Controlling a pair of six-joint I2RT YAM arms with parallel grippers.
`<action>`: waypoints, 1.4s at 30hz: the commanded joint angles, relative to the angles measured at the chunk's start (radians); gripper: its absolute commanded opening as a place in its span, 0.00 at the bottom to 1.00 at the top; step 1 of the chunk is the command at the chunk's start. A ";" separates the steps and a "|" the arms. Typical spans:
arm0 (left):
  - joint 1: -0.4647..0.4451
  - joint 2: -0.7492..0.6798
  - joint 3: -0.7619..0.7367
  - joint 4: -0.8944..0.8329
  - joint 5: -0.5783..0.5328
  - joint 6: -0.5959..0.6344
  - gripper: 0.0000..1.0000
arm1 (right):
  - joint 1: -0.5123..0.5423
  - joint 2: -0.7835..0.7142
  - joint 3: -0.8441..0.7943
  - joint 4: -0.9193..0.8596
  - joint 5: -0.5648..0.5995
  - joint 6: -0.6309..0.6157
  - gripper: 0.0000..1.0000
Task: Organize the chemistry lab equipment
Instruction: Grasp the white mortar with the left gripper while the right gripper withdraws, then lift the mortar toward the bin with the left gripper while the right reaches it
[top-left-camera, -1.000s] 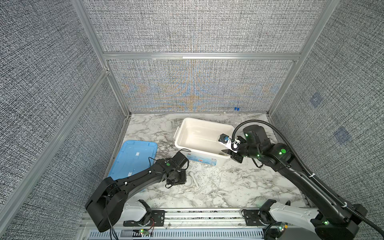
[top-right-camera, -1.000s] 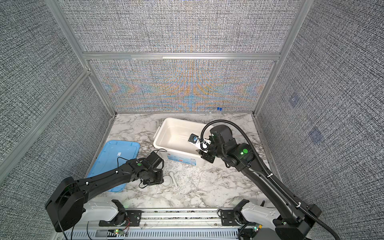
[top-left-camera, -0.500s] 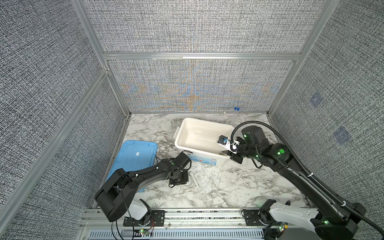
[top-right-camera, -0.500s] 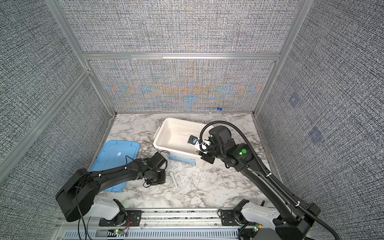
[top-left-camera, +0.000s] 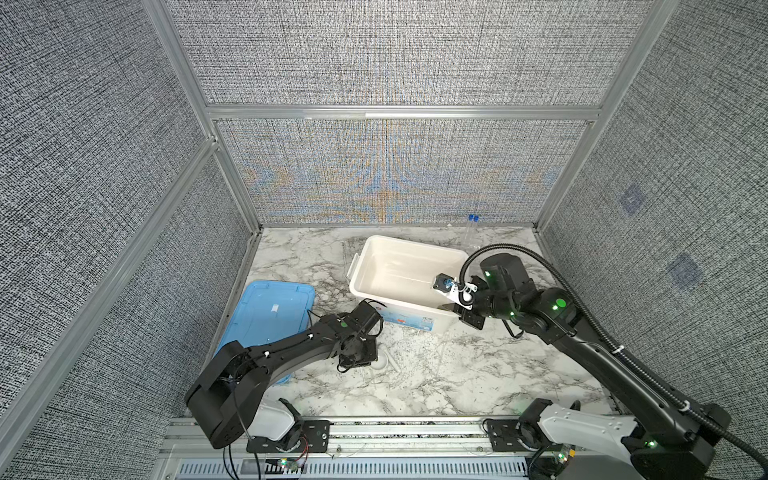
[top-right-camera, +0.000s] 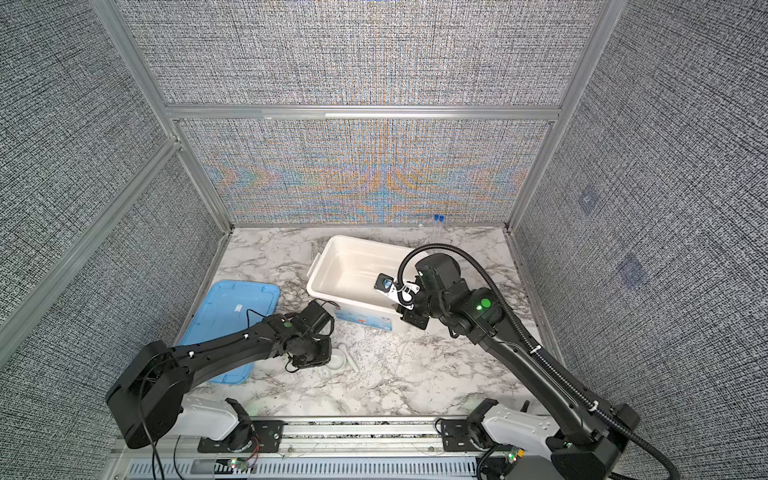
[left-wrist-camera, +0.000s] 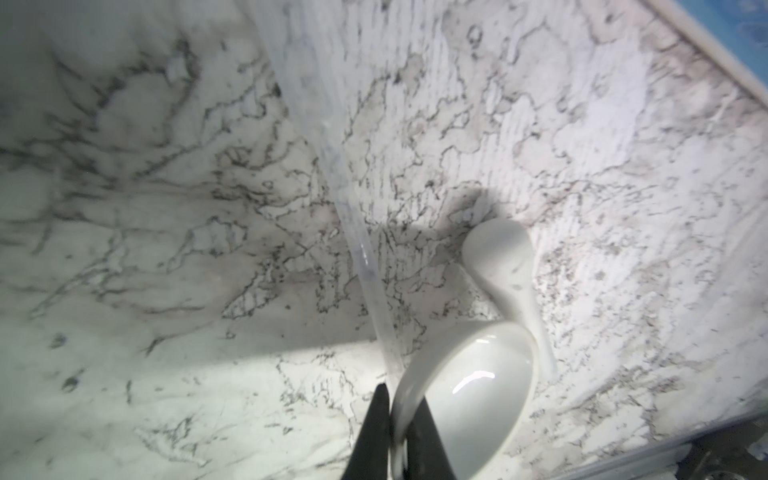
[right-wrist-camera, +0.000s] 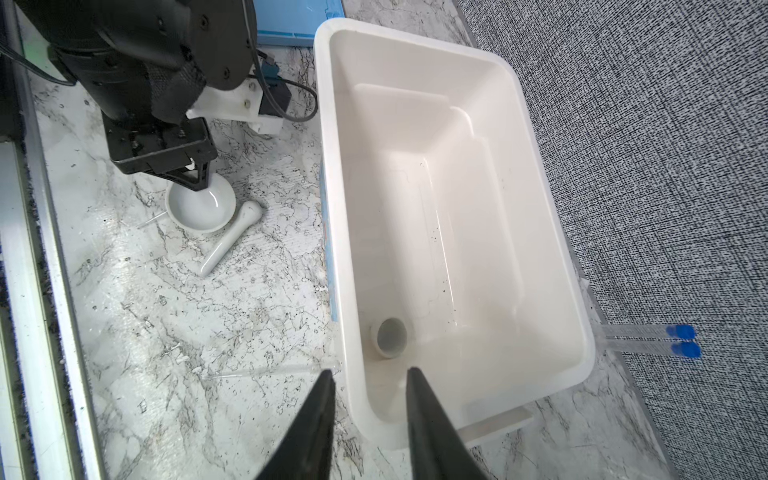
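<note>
Pinching the rim of the small white mortar bowl (left-wrist-camera: 478, 395), the left end effector (left-wrist-camera: 397, 405) is closed on its wall, one finger inside and one outside. The bowl sits on the marble worktop (top-left-camera: 457, 374) just off the front long side of the white tub (right-wrist-camera: 436, 208). The white pestle (right-wrist-camera: 230, 239) lies flat between bowl and tub, right beside the bowl. A thin clear rod (left-wrist-camera: 361, 249) lies on the worktop with one end at the bowl. The right end effector (right-wrist-camera: 369, 370) hovers over the tub's front right corner, jaws apart and empty. The smaller round dish (right-wrist-camera: 390, 337) rests inside the tub at that corner. Two blue-capped tubes (right-wrist-camera: 648, 338) lie side by side behind the tub. The light-blue lid (top-left-camera: 270, 316) lies left of the tub.
</note>
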 joint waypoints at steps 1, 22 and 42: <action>0.000 -0.024 0.005 -0.016 -0.011 0.009 0.11 | 0.003 0.005 0.000 0.011 0.006 0.010 0.33; 0.061 0.028 0.823 -0.478 -0.168 0.385 0.04 | -0.033 -0.030 0.055 0.145 0.166 0.487 0.60; 0.086 0.180 0.834 -0.237 0.025 0.329 0.03 | -0.033 0.309 0.200 0.142 -0.275 1.212 0.45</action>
